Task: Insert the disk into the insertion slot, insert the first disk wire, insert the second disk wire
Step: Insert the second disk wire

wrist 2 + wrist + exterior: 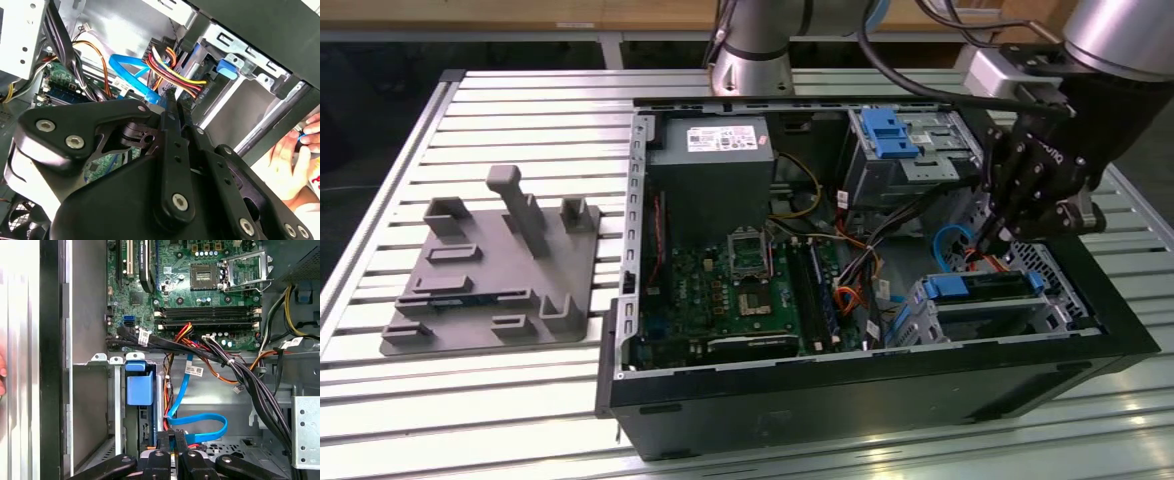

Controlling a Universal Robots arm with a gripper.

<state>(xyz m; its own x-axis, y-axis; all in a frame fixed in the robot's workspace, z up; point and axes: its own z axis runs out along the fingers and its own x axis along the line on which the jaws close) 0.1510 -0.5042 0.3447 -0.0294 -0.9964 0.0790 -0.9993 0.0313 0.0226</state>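
Claw: hangs inside the open computer case, at the end of the disk; fingertips pressed together on a wire plug, seen in both wrist views.
Second wrist view: the narrow fingers meet at the plug of the multicoloured wire bundle, just beside the light blue flat cable; a person's hand shows beyond the case wall.
First wrist view: one light blue flat cable loops just beyond the fingertips; black cables run across toward the motherboard.
Disk: one, in its bright blue caddy, seated in the insertion slot at the case's near corner on the exterior view's right.
Exterior view: one taller grey bay with a blue tab near the case's far edge; one power supply at the far corner; one grey fixture plate lying close beside the case on the slatted table.
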